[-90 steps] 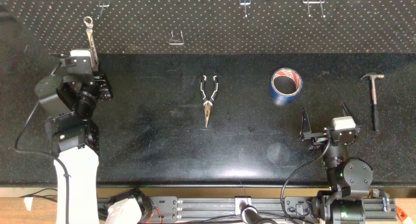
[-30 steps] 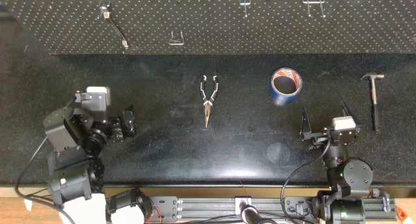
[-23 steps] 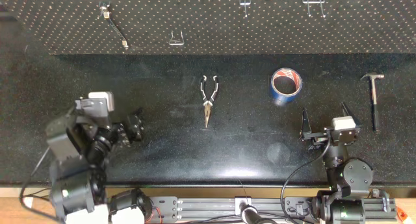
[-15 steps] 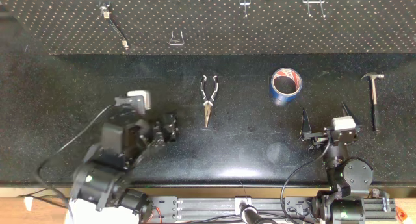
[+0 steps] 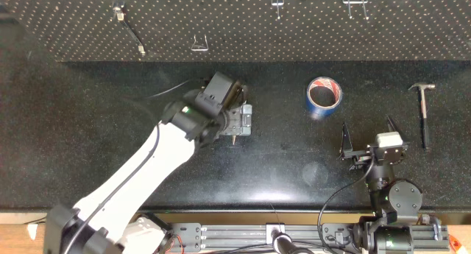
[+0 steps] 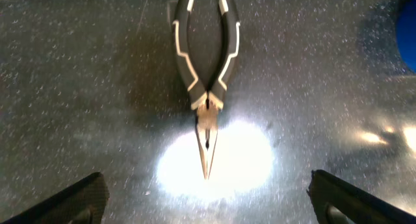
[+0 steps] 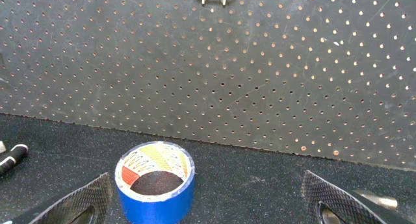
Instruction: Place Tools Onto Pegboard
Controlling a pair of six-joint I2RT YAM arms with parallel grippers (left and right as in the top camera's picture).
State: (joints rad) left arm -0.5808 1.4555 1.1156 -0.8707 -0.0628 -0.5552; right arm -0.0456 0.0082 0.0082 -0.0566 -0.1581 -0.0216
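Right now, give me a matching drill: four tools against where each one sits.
1 wrench
2 pliers
3 tape roll
4 hammer

A far right end of the table
B below the open left hand
C hung on the pegboard
D in front of the right hand

Pairs: 1-C, 2-B, 3-D, 4-A

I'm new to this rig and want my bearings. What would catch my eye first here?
The left gripper, open, hovers over the pliers lying flat on the black table. A blue tape roll stands to their right, and a wrench hangs on the pegboard at its left.
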